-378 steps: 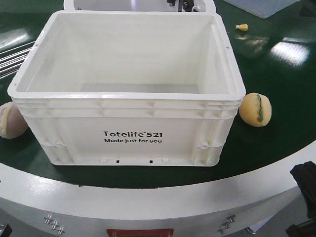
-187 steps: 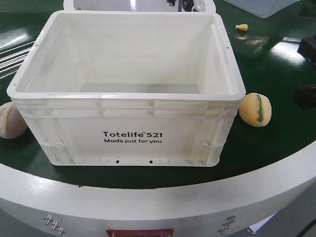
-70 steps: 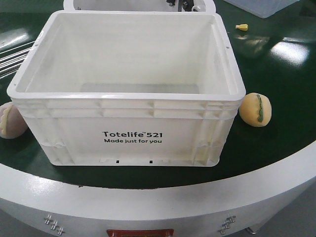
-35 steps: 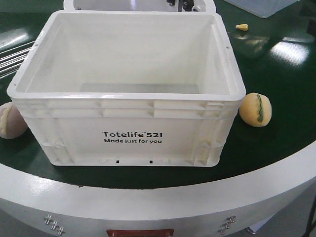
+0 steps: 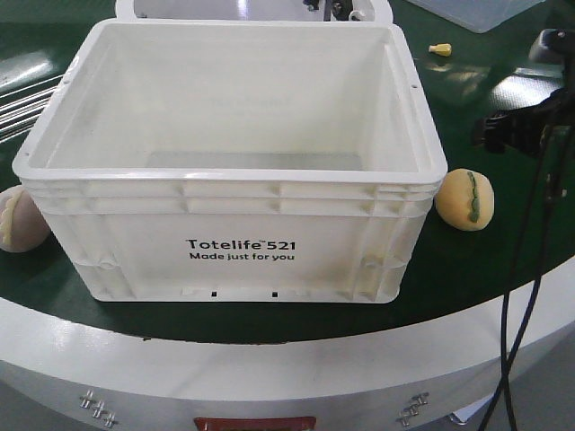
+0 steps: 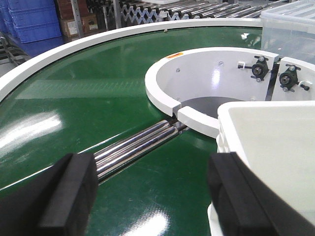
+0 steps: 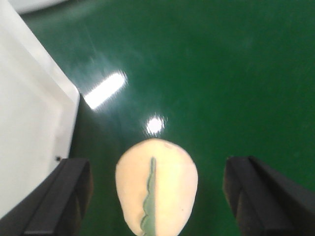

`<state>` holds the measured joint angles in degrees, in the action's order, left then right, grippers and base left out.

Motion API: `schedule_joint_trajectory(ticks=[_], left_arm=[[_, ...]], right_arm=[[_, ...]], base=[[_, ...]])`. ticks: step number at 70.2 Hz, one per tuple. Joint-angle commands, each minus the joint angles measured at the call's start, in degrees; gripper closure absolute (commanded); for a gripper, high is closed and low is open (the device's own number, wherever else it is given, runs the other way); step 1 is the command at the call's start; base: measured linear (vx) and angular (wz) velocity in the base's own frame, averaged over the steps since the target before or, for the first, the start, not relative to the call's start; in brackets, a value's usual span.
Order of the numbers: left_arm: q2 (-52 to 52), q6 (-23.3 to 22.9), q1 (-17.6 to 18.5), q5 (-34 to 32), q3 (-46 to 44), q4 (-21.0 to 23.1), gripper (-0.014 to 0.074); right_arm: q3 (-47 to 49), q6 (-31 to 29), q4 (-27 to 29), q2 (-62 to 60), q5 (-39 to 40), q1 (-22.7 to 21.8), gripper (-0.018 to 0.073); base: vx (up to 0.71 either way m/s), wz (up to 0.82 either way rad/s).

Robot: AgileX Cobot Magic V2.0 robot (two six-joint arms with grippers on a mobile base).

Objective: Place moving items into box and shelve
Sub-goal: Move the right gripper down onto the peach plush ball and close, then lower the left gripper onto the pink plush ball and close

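An empty white Totelife box (image 5: 234, 224) stands on the green conveyor belt. A yellow bun-shaped toy with a green stripe (image 5: 465, 199) lies on the belt just right of the box. In the right wrist view the toy (image 7: 156, 184) lies between the two black fingers of my right gripper (image 7: 155, 196), which is open with a gap on each side. In the front view the right gripper (image 5: 512, 130) hovers above and behind the toy. My left gripper (image 6: 152, 196) is open and empty over the belt, left of the box's back corner (image 6: 266, 137). A pale toy (image 5: 20, 218) lies left of the box.
A small yellow piece (image 5: 439, 49) and a clear plastic container (image 5: 476, 11) lie at the back right. Steel rollers (image 6: 138, 145) cross the belt beside the white inner ring (image 6: 197, 73). The belt's white outer rim (image 5: 269, 359) curves along the front. Black cables (image 5: 526, 296) hang at the right.
My right arm and its cables have come into the front view at the right, above the yellow toy. The box and both toys have not moved.
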<state>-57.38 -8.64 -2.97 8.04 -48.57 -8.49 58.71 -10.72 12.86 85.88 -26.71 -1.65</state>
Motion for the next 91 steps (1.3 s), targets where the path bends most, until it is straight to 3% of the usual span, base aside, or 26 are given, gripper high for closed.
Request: schedule_joint_trajectory(ticks=[1,38,47,59,77,91], left_arm=[[0.7,-0.8,-0.2,-4.3,-2.3,0.2,0.001],[0.7,-0.8,-0.2,-4.1,-2.3,0.2,0.001],[0.7,-0.8,-0.2,-4.0,-2.3,0.2,0.001],[0.7,-0.8,-0.2,-4.7,-2.3,0.1,0.001],[-2.4,-0.8,-3.6,-4.5,-5.3,0.1,0.001],[-8.3,-0.8,-3.6,-1.0,-5.2,0.2,0.001]], right_arm=[[2.0,-0.3,0.6,0.7,3.2,0.2,-0.0026],[2.0,-5.6,6.1,13.0,3.4,0.2,0.0004],[2.0,-6.0,6.1,14.3,3.3,0.2,0.0154],[2.0,-6.0,6.1,14.4,3.3,0.2,0.0573],[2.0,-6.0,6.1,14.4,3.1,0.2,0.0575],[2.0,-6.0,6.1,14.4,2.8,0.2,0.0574]], base=[[0.0,0.0],[0.0,0.0],[0.0,0.0],[0.0,0.0],[0.0,0.0],[0.0,0.0]])
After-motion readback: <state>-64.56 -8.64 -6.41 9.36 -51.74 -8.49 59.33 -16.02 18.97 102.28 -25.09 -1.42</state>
